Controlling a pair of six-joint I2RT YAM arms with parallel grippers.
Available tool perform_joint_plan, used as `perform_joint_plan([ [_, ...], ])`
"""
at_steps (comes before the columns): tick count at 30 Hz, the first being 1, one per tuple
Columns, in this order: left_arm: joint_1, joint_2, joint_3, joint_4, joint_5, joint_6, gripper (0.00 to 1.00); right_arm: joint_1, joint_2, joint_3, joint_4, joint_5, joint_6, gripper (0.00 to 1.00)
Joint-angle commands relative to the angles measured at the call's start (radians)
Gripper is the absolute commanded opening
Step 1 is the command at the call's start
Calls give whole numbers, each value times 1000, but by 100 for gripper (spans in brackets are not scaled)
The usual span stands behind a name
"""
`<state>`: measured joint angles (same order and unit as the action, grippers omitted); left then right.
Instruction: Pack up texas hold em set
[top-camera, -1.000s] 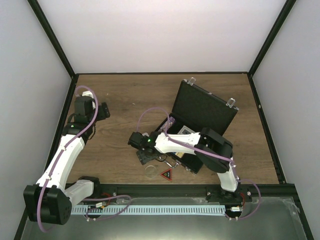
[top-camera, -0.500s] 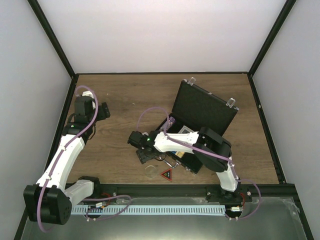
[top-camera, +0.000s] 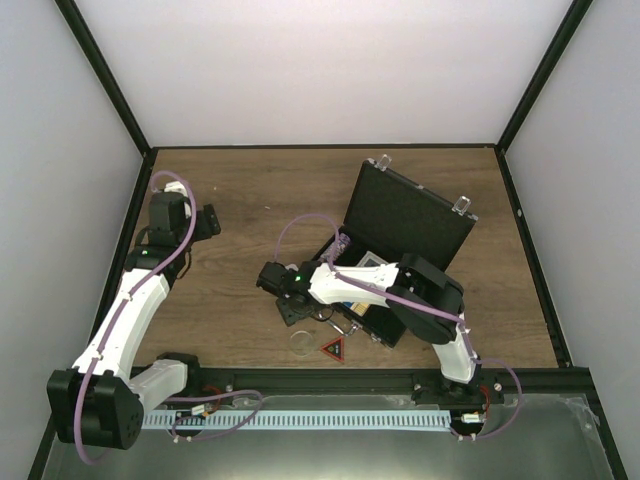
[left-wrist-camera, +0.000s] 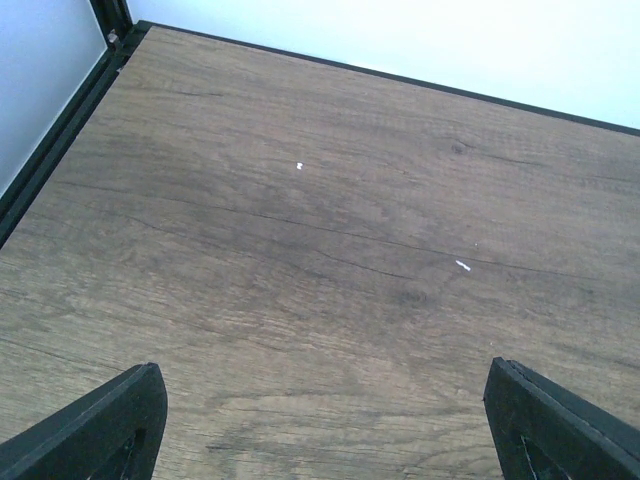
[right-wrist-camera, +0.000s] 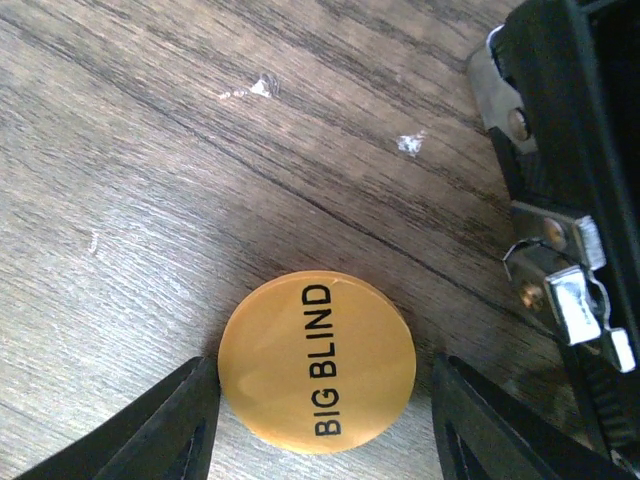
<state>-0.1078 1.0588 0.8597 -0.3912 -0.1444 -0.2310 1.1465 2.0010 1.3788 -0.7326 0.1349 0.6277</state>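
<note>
I am looking through the wrist camera of my right arm (top-camera: 350, 283), and the orange button (right-wrist-camera: 317, 362) fills the middle. It is round, lies flat on the wooden tabletop (right-wrist-camera: 130, 170), and says BIG BLIND in black letters. The right jaws are low over it, with one black finger (right-wrist-camera: 175, 425) on each side, so the button sits right between them. The finger on the left of the view looks like it touches the button's edge. On the other side I see a thin strip of wood between finger and button. So the right jaws are open around the button, not squeezing it.

Just beside the button, to the right in this view, is the edge of the black case (right-wrist-camera: 590, 150) with a silver latch (right-wrist-camera: 565, 290) on it.

From the top camera, the case stands on the right half of the tabletop with its lid tipped up and back. Something pale lies in the bottom half — I cannot tell what it is. Near the front edge, close to the right jaws, lie a clear round chip (top-camera: 302, 341) and a red-black triangle (top-camera: 333, 349), side by side.

My left arm (top-camera: 130, 300) is well apart from all this, over by the left wall. The left jaws are wide open, with bare wood between the fingers (left-wrist-camera: 110, 425) — they hold nothing.
</note>
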Motion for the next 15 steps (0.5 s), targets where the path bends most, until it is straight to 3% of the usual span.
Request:
perform_joint_plan([
  [1,4,-2,-10,21,12,9,89,-4,7,-15,-43,-4,-10,57],
  [15,5,0,-10,20,9,10,89,-3,-55,14,-50,52,-17,51],
])
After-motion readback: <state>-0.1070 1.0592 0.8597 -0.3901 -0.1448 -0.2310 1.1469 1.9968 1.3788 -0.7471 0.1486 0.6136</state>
